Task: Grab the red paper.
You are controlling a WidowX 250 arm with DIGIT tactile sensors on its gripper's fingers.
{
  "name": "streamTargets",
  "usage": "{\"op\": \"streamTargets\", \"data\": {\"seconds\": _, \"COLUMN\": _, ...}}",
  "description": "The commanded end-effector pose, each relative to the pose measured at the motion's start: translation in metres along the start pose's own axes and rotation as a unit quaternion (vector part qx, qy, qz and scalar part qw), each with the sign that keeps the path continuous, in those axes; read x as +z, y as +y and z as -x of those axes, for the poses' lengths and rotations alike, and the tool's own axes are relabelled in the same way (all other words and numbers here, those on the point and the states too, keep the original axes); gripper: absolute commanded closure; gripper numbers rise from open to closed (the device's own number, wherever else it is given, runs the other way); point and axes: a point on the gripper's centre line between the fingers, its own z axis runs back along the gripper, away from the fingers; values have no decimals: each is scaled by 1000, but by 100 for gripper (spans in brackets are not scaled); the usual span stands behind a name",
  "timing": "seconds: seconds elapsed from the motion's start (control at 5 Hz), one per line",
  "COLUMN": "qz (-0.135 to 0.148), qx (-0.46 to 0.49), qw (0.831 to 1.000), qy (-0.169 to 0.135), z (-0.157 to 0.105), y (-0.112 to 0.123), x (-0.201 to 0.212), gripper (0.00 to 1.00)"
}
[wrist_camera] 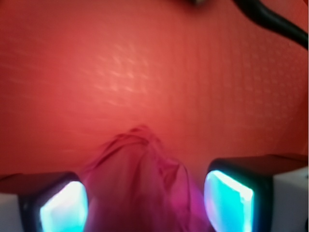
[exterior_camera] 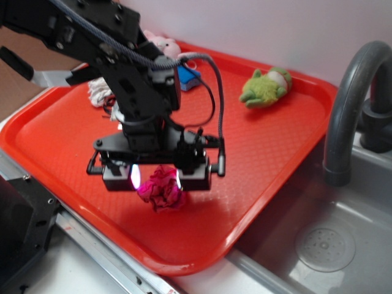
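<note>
1. Your gripper [exterior_camera: 157, 179] has its two lit pads on either side of the red paper [exterior_camera: 162, 190], pressed against it, near the tray's [exterior_camera: 275, 141] near edge.
2. From the wrist view, the red paper [wrist_camera: 140, 188] fills the gap between the fingers [wrist_camera: 229, 198].
3. A green plush toy [exterior_camera: 264, 87] lies far right on the tray, well apart.

the red paper [exterior_camera: 162, 190], a crumpled crimson-magenta wad with many folds, sits between the lit fingers [exterior_camera: 133, 176] near the tray's [exterior_camera: 269, 141] front edge.
</note>
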Motion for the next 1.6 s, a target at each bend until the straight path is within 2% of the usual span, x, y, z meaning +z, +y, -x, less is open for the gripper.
{"op": "streamTargets", "data": {"seconds": 0.0, "qz": 11, "qx": -10, "qw": 1000, "qy": 16, "z": -7, "y": -2, "x": -19, "gripper": 0}}
{"op": "streamTargets", "data": {"seconds": 0.2, "qz": 12, "qx": -16, "qw": 1000, "qy": 11, "z": -2, "y": -3, "x": -20, "gripper": 100}}
{"op": "streamTargets", "data": {"seconds": 0.4, "qz": 13, "qx": -5, "qw": 1000, "qy": 2, "z": -2, "y": -1, "x": -13, "gripper": 100}}
{"op": "streamTargets", "data": {"seconds": 0.6, "qz": 42, "qx": 24, "qw": 999, "qy": -19, "z": -13, "y": 2, "x": 26, "gripper": 100}}
{"op": "streamTargets", "data": {"seconds": 0.8, "qz": 59, "qx": 53, "qw": 996, "qy": -35, "z": -28, "y": 10, "x": 55, "gripper": 100}}
{"op": "streamTargets", "data": {"seconds": 1.2, "qz": 125, "qx": -57, "qw": 991, "qy": 8, "z": -69, "y": 44, "x": 113, "gripper": 100}}
{"op": "streamTargets", "data": {"seconds": 1.4, "qz": 137, "qx": -45, "qw": 989, "qy": -15, "z": -75, "y": 62, "x": 137, "gripper": 100}}
